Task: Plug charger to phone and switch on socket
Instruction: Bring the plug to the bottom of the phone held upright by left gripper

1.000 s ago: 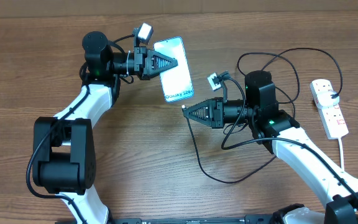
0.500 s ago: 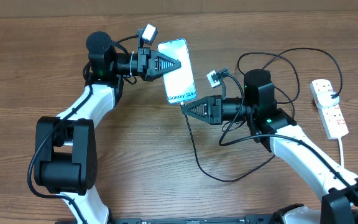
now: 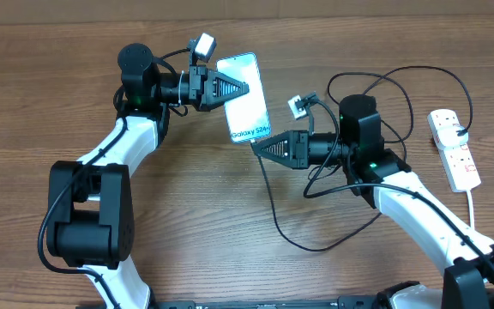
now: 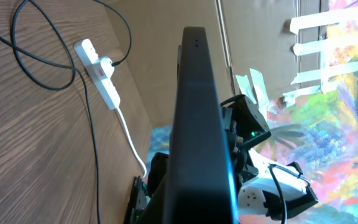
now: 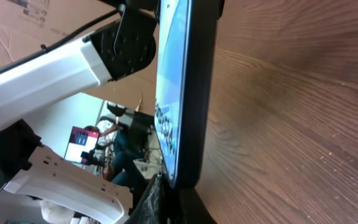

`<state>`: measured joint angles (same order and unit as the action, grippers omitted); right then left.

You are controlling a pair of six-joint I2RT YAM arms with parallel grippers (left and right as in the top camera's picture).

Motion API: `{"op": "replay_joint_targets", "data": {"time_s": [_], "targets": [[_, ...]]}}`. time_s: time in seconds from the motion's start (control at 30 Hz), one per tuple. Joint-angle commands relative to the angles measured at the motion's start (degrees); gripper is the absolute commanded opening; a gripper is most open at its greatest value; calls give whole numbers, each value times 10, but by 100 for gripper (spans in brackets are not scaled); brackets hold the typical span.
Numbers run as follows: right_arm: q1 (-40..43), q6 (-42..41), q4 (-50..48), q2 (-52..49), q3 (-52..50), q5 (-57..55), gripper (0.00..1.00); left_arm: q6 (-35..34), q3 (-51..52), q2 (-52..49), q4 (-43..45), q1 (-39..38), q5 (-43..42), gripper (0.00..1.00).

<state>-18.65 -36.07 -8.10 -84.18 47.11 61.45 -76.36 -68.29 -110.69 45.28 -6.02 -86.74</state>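
Wooden desk (image 3: 50,77) lies under the phone (image 3: 249,110), which the left gripper (image 3: 240,87) pinches and holds raised. Within the last second the right gripper (image 3: 258,147), pressed on the charger (image 3: 269,202) tip, has reached the phone's lower end. Plugging looks near, and the socket (image 3: 454,150) waits untouched.

Both the left arm (image 3: 131,142) & right arm (image 3: 418,210): white links, black round joints, thin black cables. Black ribbed wedges form the left claw (image 3: 247,87) & right claw (image 3: 256,146) (white cam box (image 3: 201,45) nr each wrist).
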Motion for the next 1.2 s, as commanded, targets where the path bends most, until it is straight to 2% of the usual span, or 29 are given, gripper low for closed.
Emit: {"op": "replay_joint_targets", "data": {"time_s": [0.0,0.93,1.17], "targets": [[19,-17,-4,-3,-2,-3,4,-4,-10,2,5,-4,-12,4],[6,-30,-31,-4,-2,-51,4,-3,-10,2,5,-28,-14,4],[6,-30,-67,-4,-2,-54,4,13,-10,2,4,-42,-17,4]]}}
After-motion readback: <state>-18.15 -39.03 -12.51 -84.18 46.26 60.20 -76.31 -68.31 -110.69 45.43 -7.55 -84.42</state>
